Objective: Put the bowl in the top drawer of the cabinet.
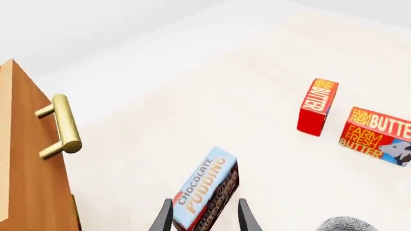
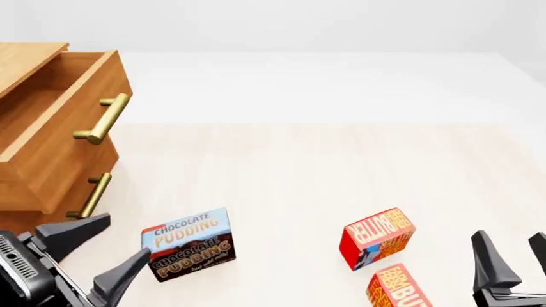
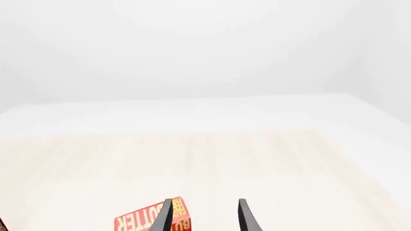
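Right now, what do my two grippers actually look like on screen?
Both are dark grey to black. The left gripper has two tapered, pointed fingers on a blocky body with a ribbed grey panel. The right gripper shows two similar slim, pointed fingers. No cables or markings are visible.

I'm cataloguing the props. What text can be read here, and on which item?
"CHOCOLATE PUDDING": pudding box, on both visible faces; small line beneath too blurred.
"FARM FRESH BUTTER": lying butter box.
"BUTTER": upright butter box.
Cabinet: no text.
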